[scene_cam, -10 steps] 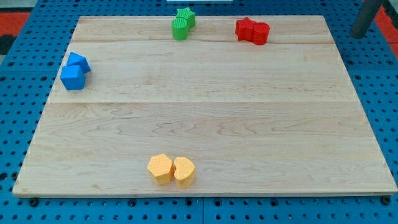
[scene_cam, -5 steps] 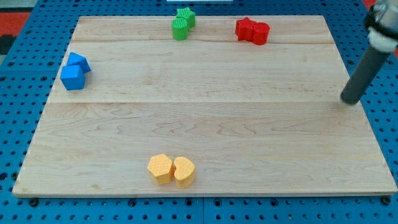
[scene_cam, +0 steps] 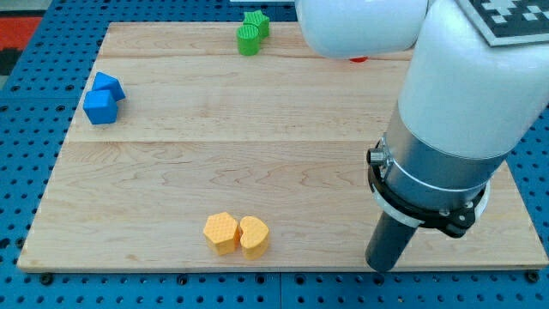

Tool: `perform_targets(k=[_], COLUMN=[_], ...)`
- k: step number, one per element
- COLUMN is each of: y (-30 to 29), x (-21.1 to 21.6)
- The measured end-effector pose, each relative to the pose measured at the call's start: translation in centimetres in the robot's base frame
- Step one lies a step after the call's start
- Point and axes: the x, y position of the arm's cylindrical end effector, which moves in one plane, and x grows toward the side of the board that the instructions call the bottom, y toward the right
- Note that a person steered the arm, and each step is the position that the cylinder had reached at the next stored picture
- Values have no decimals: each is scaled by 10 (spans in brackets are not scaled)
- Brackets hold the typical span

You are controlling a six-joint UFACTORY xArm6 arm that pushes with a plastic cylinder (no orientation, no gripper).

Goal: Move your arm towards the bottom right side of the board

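Now a big thing in the view is my arm (scene_cam: pixel 446 112), white and grey, which covers much of the view's right side. It hides the place near the view's top where only a small red edge (scene_cam: pixel 358 59) shows, so I cannot tell what red thing is there. Bigger still is the wooden board (scene_cam: pixel 214 154), lying on the blue pegboard counter (scene_cam: pixel 26 69). I judge the board is the working field, and the blocks sit near its edges, leaving the middle open for sliding.

The dark rod goes down to my tip (scene_cam: pixel 380 269), which stands at the board's bottom edge, toward the view's bottom right. The task asks for this corner, so I judge the move is nearly done, though the corner itself is a little more to the right. This arm has no fingers, so nothing is grasped or released.

The blocks are small. Two yellow blocks (scene_cam: pixel 236 233) touch each other at the view's bottom, well apart from my tip on its left. Two blue blocks (scene_cam: pixel 103 98) sit together at the view's left, and two green blocks (scene_cam: pixel 252 32) at the view's top, all far from the tip
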Motion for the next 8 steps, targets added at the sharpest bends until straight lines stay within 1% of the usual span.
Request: perform_targets(k=[8], y=[53], x=[3])
